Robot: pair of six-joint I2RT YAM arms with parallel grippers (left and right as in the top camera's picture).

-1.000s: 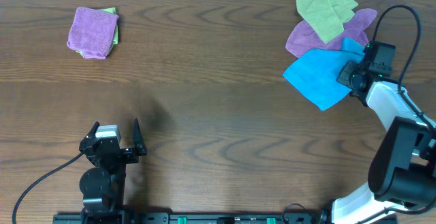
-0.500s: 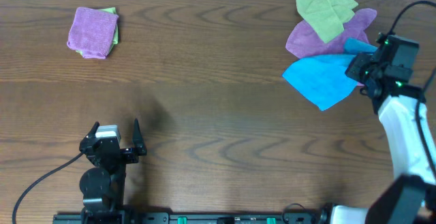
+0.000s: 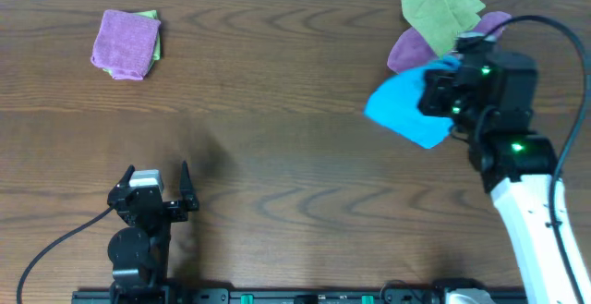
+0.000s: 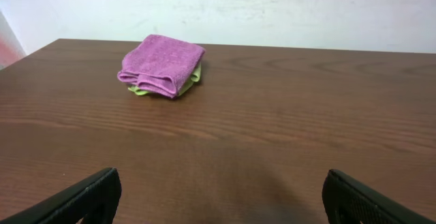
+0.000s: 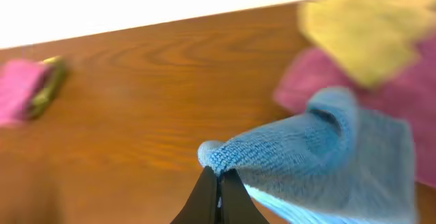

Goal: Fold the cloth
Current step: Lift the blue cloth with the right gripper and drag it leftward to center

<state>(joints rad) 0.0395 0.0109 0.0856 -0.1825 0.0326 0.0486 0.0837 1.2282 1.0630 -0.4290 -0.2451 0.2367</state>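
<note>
The sky-blue cloth (image 3: 404,105) hangs lifted at the right of the table in the overhead view, partly under the right arm. My right gripper (image 3: 441,96) is shut on a pinched edge of it; in the right wrist view the closed gripper (image 5: 219,183) clamps the cloth (image 5: 320,156), which drapes to the right. My left gripper (image 3: 157,188) rests near the front left, open and empty, with its fingers (image 4: 82,200) wide apart over bare wood.
A purple cloth (image 3: 411,50) and a yellow-green cloth (image 3: 441,13) lie at the back right, just behind the blue one. A folded purple cloth on a green one (image 3: 126,43) sits at the back left, also in the left wrist view (image 4: 162,64).
My right gripper has lifted the blue cloth and carried it left. The left arm has not moved.
</note>
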